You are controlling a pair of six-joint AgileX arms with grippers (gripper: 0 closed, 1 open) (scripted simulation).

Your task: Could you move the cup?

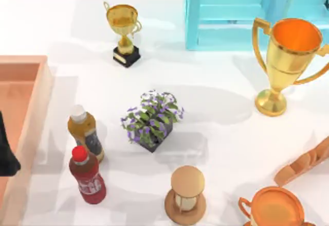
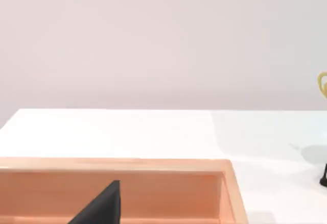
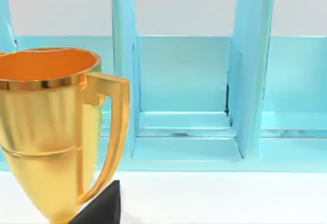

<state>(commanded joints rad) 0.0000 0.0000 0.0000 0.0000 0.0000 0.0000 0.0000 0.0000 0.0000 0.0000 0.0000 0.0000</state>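
White table [image 1: 226, 133], pale wall behind. Big gold cup [image 1: 288, 56] upright, far to the right of the flower pot [image 1: 151, 120]. Right gripper [image 3: 102, 206] just beside that cup, open or closed hard to tell. Left gripper [image 2: 102, 208] far left of the flower pot, over the wooden tray [image 1: 25, 82], same doubt about its grip.

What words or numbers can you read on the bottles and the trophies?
Red bottle: white marks on its label, too blurred to read.
Amber bottle: dark label, nothing readable.
Small trophy: pale plate on its black base, too small to read.
Big trophy: no writing visible.
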